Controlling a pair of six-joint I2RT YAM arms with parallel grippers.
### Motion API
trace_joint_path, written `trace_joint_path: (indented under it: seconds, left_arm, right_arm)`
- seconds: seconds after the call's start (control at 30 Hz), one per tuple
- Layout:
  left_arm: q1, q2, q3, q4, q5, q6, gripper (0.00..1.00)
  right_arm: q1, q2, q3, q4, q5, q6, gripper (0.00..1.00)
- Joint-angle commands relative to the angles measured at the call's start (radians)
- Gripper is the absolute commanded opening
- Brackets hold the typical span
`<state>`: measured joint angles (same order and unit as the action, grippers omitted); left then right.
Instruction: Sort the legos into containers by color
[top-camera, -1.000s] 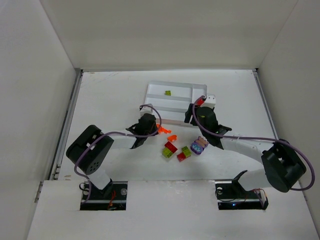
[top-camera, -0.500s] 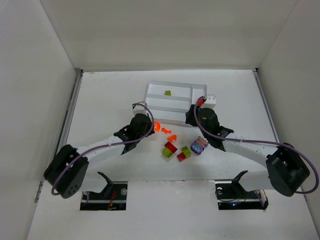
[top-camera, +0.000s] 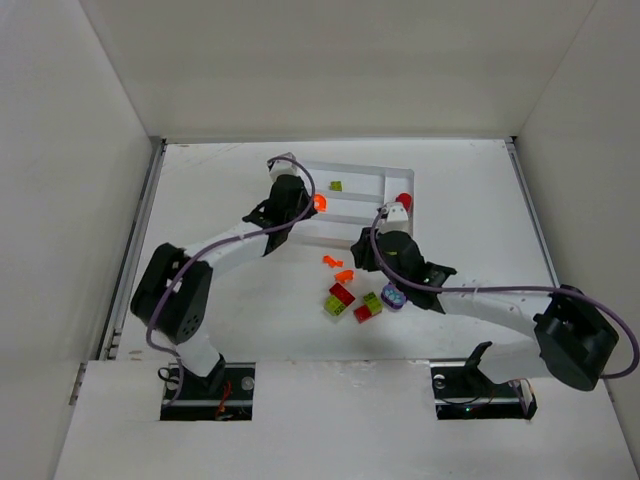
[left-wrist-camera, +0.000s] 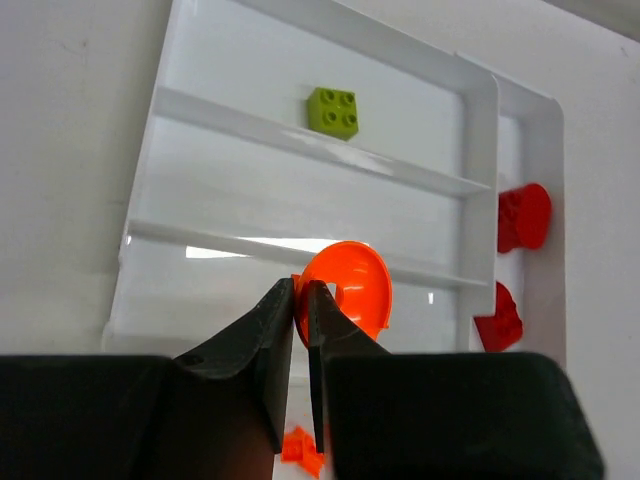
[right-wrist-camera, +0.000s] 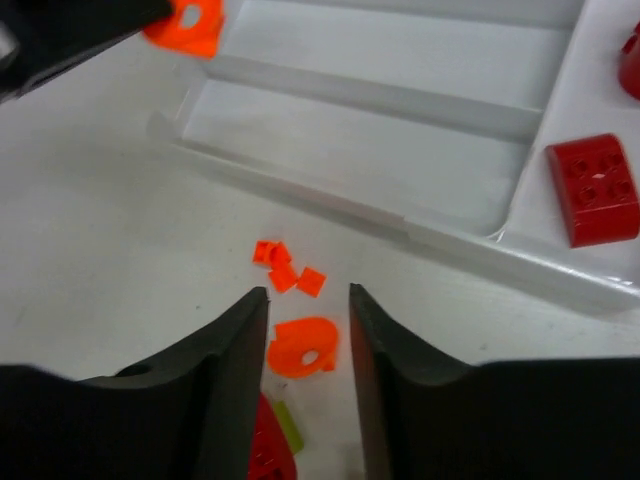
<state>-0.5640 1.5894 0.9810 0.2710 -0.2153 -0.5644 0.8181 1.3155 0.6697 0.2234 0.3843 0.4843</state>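
Note:
My left gripper (left-wrist-camera: 303, 295) is shut on a round orange lego (left-wrist-camera: 348, 283) and holds it over the white tray's (left-wrist-camera: 300, 210) near slots; in the top view this lego (top-camera: 319, 202) hangs at the tray's (top-camera: 365, 172) left part. A green lego (left-wrist-camera: 334, 110) lies in the far slot. Two red legos (left-wrist-camera: 522, 215) lie in the end slot. My right gripper (right-wrist-camera: 307, 295) is open over the table. A flat orange lego (right-wrist-camera: 303, 347) lies on the table below its fingers. Small orange pieces (right-wrist-camera: 285, 270) lie just beyond it.
Loose legos sit on the table in front of the tray: a red one (top-camera: 341, 296), green ones (top-camera: 372, 300), another red (top-camera: 363, 313) and a purple one (top-camera: 392, 296) under my right arm. White walls enclose the table on three sides.
My left gripper lifted the round orange lego from the table and carried it over the tray. My right gripper drew back from the tray's end slot to the orange pieces, its jaws narrowing.

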Motion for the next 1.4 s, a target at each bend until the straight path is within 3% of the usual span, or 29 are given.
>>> trace_joint_path:
  seconds: [0.0,0.07,0.33,0.9,1.13,1.37]
  left_arm:
    - [0.045,0.107,0.129,0.01,0.045,0.021,0.08]
    - [0.063,0.173,0.194,-0.009,0.066,0.02,0.08]
    - [0.102,0.329,0.326,-0.016,0.079,0.035,0.09]
    - [0.123,0.452,0.378,0.01,0.068,0.055,0.13]
    - [0.135,0.422,0.337,0.039,0.051,0.044,0.31]
    - [0.115,0.252,0.196,0.128,0.047,0.032,0.37]
  right_arm:
    - [0.052,0.005,-0.012,-0.033,0.001,0.025,0.49]
    - [0.074,0.022,-0.01,-0.058,0.005,0.048,0.57]
    - [0.121,0.102,-0.001,-0.116,0.002,0.184,0.58]
    - [0.115,0.146,-0.022,-0.082,0.016,0.28,0.7]
    - [0.095,0.198,0.002,-0.061,0.002,0.301,0.66]
    - [0.08,0.223,0.019,-0.013,-0.034,0.296,0.71]
